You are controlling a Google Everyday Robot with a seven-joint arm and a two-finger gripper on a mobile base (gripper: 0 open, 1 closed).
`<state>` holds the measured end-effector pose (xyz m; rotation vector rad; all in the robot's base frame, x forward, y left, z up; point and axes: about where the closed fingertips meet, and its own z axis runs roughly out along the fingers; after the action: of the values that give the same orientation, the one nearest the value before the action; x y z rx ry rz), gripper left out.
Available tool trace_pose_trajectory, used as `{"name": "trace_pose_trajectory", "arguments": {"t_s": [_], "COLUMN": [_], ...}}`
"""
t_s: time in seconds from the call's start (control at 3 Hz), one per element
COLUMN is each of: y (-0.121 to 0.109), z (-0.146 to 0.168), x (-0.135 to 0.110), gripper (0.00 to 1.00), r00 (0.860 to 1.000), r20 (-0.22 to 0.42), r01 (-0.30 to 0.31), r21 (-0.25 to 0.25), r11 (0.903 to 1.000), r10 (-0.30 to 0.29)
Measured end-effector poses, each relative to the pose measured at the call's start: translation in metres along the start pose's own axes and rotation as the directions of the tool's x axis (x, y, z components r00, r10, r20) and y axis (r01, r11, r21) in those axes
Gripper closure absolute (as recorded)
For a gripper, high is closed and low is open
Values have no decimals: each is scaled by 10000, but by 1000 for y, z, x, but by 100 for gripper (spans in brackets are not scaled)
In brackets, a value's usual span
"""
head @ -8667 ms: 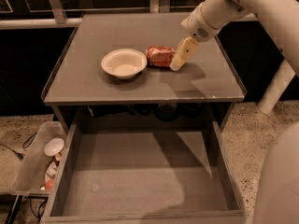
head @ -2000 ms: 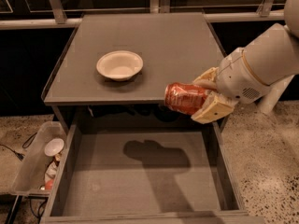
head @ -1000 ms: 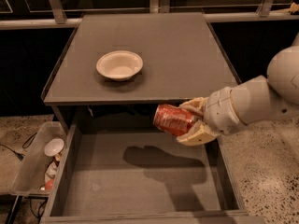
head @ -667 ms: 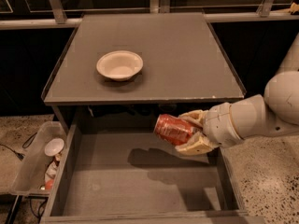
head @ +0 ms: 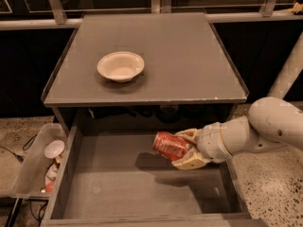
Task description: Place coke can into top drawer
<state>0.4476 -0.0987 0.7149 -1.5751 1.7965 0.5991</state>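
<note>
The top drawer (head: 118,188) stands pulled out at the front of the scene, its flat grey floor bare between low side walls. Just left of it, outside its wall, sits a translucent plastic bin (head: 27,176) holding a white round item and some reddish bits too small to tell apart. Over the right rear part of the drawer, the gripper (head: 183,149) is clamped on the coke can (head: 169,145), one cream finger above and one below it. The can lies on its side, slightly tilted, raised off the drawer floor, with its shadow (head: 151,162) just under and to the left. The white arm (head: 251,131) reaches in from the right. Beyond, on the grey cabinet top (head: 189,56), a cream-white bowl (head: 120,65) rests left of centre, well apart from the can.
</note>
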Motion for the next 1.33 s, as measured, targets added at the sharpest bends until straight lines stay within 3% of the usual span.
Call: {"name": "trace_pose_trajectory", "arguments": {"t_s": [0.33,0.67,1.33], "y": [-2,-2,2], "z": [19,19,61], "x": [10,10,40], "gripper": [100,100,100], "r00": [9994,9994,9940], "r20": [-307,-307,121], "r01": [-186,-186,-1084], "r21": [-285,-285,-312], "r11": [9994,9994,9936], "r10": [177,177,1088]}}
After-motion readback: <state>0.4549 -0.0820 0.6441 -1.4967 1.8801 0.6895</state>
